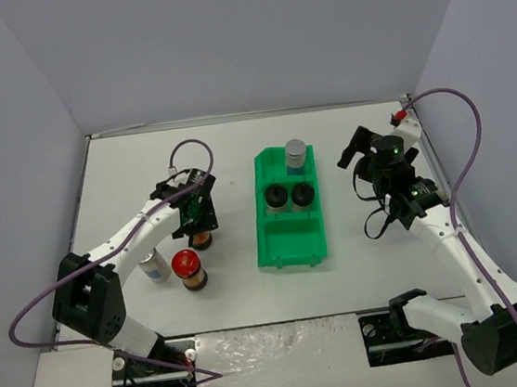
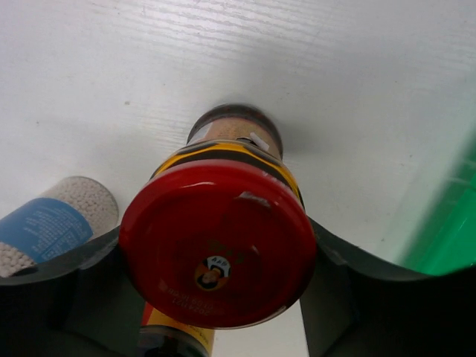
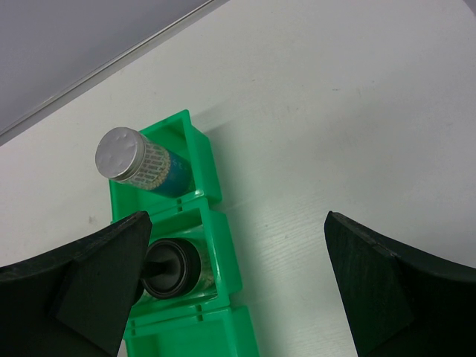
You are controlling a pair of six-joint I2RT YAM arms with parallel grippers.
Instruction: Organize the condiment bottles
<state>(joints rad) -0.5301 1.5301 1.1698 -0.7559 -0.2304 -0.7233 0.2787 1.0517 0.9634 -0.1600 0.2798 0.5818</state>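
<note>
Now the left gripper (image 1: 194, 221) is clamped on a red-capped jar (image 2: 216, 238), left of centre in the top view. The right gripper (image 3: 238, 222) gapes empty at right. A second red-capped jar (image 1: 190, 268) and a loose silver-capped jar (image 1: 154, 264) stand at lower left. The green bin (image 1: 291, 236) holds another silver-capped jar (image 1: 296, 155) in its top compartment and two black-capped jars (image 1: 276, 197) in the middle one.

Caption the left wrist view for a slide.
Left hand gripping a red-capped jar; blue-labelled jar at left, green bin edge at right.

Green divided plastic bin (image 1: 290, 238) near the middle of a white table (image 1: 226, 155), pale grey walls (image 1: 222, 39) around it
</note>
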